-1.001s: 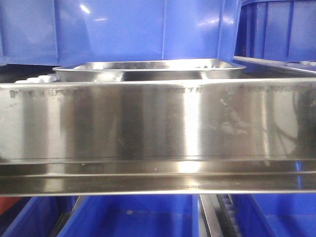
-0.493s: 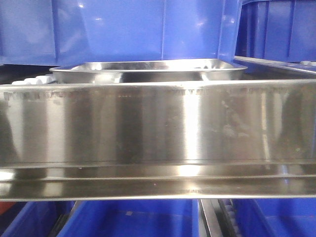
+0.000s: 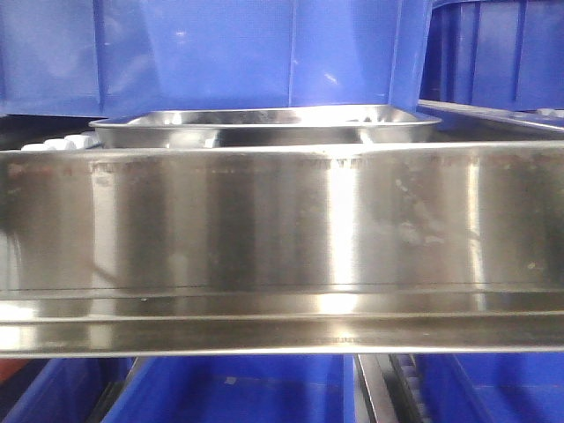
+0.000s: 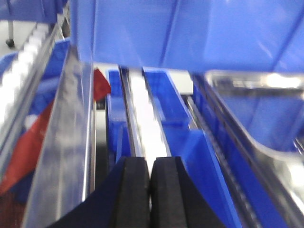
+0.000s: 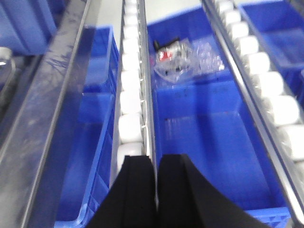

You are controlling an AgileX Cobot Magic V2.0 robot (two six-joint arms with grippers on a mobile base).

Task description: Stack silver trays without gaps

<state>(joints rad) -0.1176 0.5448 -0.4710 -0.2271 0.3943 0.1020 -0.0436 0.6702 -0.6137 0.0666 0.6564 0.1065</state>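
One silver tray point(image 3: 264, 126) lies behind the wide steel rail, seen edge-on in the front view, its rim level. In the left wrist view the same kind of shiny tray point(image 4: 259, 123) sits to the right, with a rounded corner and blue reflections. My left gripper point(image 4: 150, 162) is shut with nothing between its black pads; it hangs over a white roller track, left of that tray and not touching it. My right gripper point(image 5: 156, 160) is also shut and empty, above a roller track between blue bins. The right wrist view shows no tray clearly.
A long brushed-steel rail point(image 3: 282, 220) fills the front view's middle and runs along the left of both wrist views point(image 4: 71, 142) point(image 5: 42, 109). Deep blue bins point(image 3: 247, 53) stand behind and below. A bin holds a plastic bag of parts point(image 5: 185, 59). A red object point(image 4: 28, 142) lies low left.
The front view has shifted slightly: the rail sits a little lower in frame and the tray's left end a little further left. The tray keeps the same pose.
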